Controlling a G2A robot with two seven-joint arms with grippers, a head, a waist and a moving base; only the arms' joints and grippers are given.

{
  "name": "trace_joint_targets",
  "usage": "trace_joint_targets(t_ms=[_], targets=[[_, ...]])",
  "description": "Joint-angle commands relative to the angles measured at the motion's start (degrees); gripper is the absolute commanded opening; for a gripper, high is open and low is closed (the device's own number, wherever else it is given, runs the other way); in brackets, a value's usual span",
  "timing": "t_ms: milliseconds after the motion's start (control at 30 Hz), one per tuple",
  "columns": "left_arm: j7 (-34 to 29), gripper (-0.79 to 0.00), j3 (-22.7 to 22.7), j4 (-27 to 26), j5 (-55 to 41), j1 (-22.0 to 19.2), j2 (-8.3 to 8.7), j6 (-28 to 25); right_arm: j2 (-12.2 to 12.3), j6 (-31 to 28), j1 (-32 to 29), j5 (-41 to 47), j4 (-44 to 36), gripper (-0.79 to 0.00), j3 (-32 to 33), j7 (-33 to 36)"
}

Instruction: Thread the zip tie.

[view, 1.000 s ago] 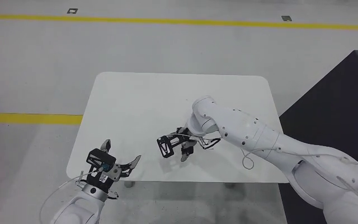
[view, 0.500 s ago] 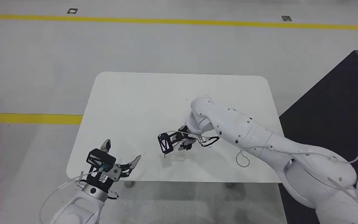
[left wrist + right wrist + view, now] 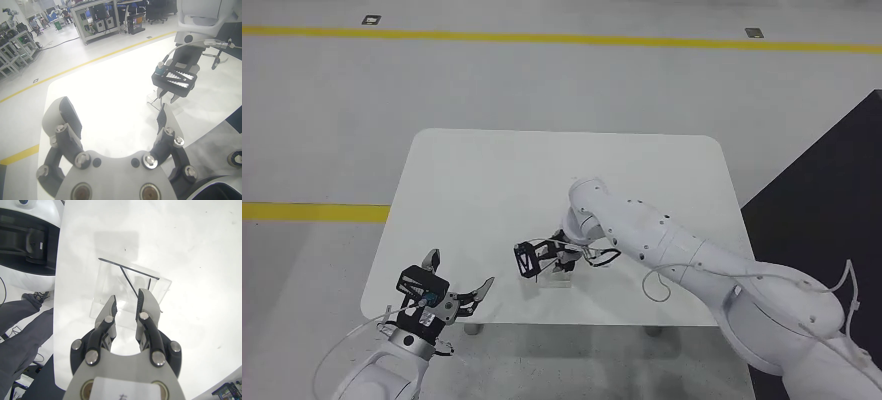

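1. Right gripper [image 3: 127, 294]: low over a clear block [image 3: 111, 281], jaws a narrow way apart, clamped on nothing.
2. Left gripper [image 3: 113, 106]: spread wide and empty, held off the near corner of the table [image 3: 492, 180], well apart from the block.
3. Zip tie [image 3: 128, 268]: resting on top of the clear block, near the table's front edge, just beyond the right fingertips.
4. Progress, by judgement: at the very start. No closed loop to be seen, no tail fed through a head, tie not yet picked up. Left to do: grasp it, bring the tail round to the head, push it through, likely with both grippers sharing the work.
5. Long axis: flat along the block's far top edge, crosswise to the right gripper's line of approach. One end thin and pointed, jutting a little past the block's edge, probably the tail. Other end at the opposite corner, head too small to make out.
6. Second black strand [image 3: 129, 282]: angled off the long one, ending just beside a right finger pad. Touching or not, separate tie or not: cannot tell.
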Motion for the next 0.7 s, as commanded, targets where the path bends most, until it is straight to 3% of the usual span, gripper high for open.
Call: trace_joint_targets(t_ms=[0,667], targets=[[-0.02,0.000,0.00,0.00,0.00,0.00,0.00,0.00,-0.63,0.00,-0.15,0.39,0.81,-0.545,0.00,0.00],[-0.02,0.000,0.00,0.00,0.00,0.00,0.00,0.00,-6.04,0.00,-1.28,-2.07,8.01,-0.557,0.00,0.00]])
